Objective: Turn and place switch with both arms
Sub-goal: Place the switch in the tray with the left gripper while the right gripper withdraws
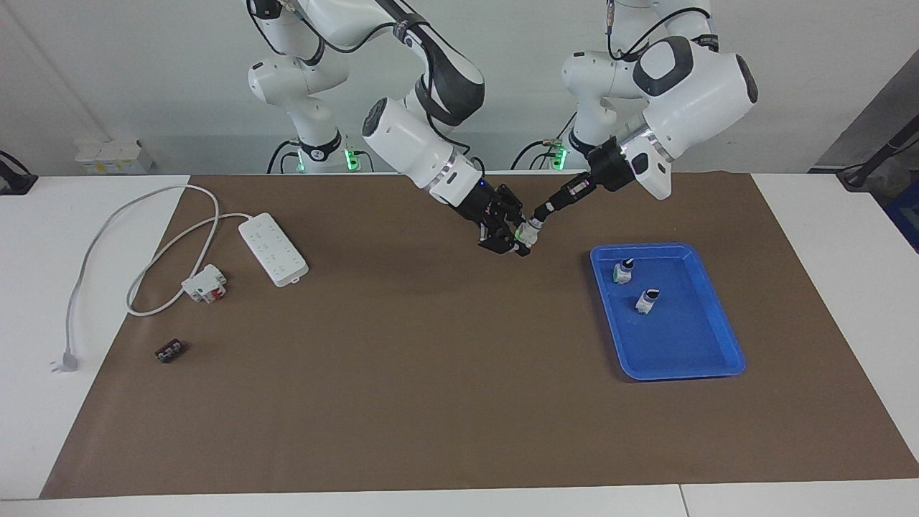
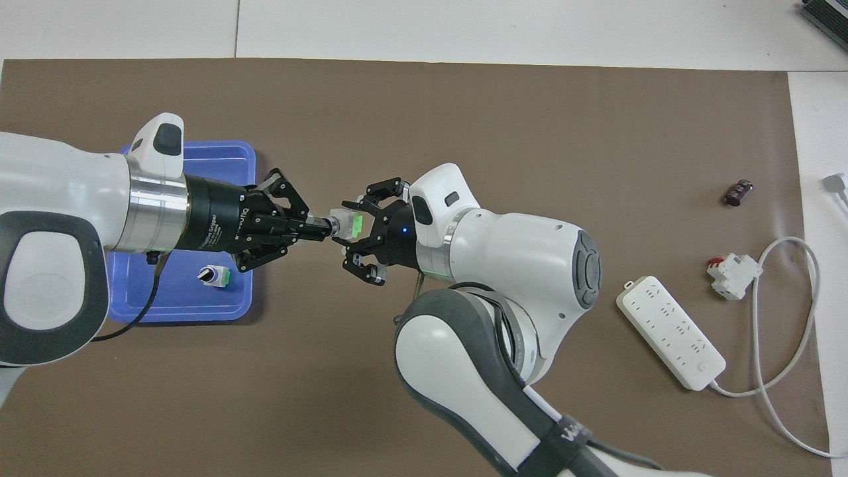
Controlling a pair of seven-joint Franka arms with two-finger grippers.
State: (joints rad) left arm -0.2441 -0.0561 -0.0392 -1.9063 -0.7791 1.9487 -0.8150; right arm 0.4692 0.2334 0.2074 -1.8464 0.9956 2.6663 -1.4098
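**Switch gripped from both ends above the brown mat**

While both arms meet over the middle of the table, the brown mat [image 1: 402, 402] covers most of the white table [image 1: 43, 431] beneath them. Right arm [image 2: 517, 265] comes in from its base and angles down toward the centre; left arm [image 2: 59, 232] reaches in over the blue tray.

Blue tray [image 1: 711, 345] lies on the mat toward the left arm's end. Two spare switches in the tray [image 1: 623, 271], upright, apart from each other.

White power strip [image 1: 273, 248] lies on the mat toward the right arm's end, its cable looping out onto the bare table. White-and-red block [image 1: 204, 283] sits just beside the strip. Small dark brown piece [image 1: 170, 351] lies farther from the robots than that block, well apart from it.

Right gripper [image 2: 354, 228]: fingers clamped on the green-and-white body of the switch [image 2: 346, 223]. Left gripper [image 2: 317, 227]: fingertips pinched together on the black knob end of the same switch, outer links splayed to the sides.

Switch is held in the air between the two grippers, over bare mat, beside the tray's robot-side corner and not in the tray.
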